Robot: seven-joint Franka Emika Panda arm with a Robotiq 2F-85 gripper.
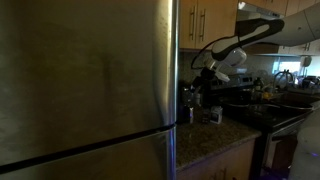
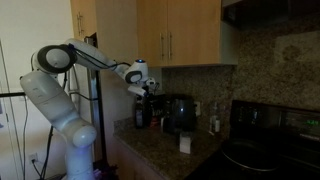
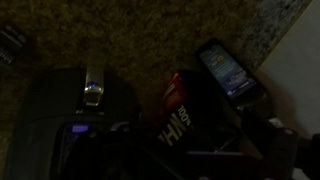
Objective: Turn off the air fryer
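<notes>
Granite tabletop (image 3: 130,40) carried the dark air fryer (image 2: 180,113), which stood under the wall cabinets. The claw (image 2: 150,92) hung near the fryer's top; it stood fully open. In the wrist view a red-and-dark packet (image 3: 182,120) beside the fryer bore white letters, only partly readable.

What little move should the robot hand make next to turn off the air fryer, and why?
Probably ease down toward the air fryer. In an exterior view the gripper hangs above it and a bit to the side, not touching. The wrist view shows a small lit display on its top, so it seems to be on.
</notes>
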